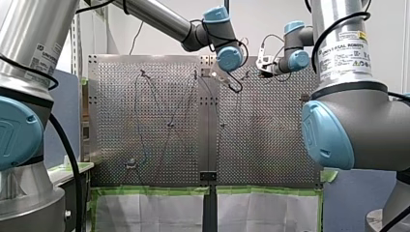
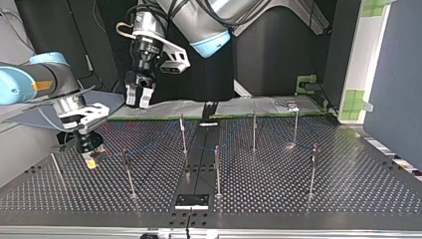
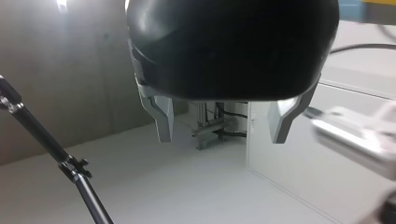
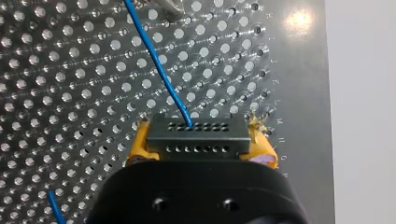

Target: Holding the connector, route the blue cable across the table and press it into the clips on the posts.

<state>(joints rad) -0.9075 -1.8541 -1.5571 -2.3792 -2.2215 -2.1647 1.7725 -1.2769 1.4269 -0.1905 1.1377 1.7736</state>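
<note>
Yellow-padded right gripper (image 2: pixel 91 160) low, clamping connector (image 4: pixel 196 138)

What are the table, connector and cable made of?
The table: seemingly bare metal, a shiny, glinting perforated sheet. The connector: dark matte block with pin holes, probably plastic. The cable: smooth blue jacket, likely plastic insulation.

My right claw (image 2: pixel 91 161) hangs low over the table (image 2: pixel 298 199), apparently trailing blue cable (image 2: pixel 149 148).

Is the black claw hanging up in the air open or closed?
Open. In the left wrist view my left gripper holds its two metal fingers well apart, with nothing gripped between them.
</note>
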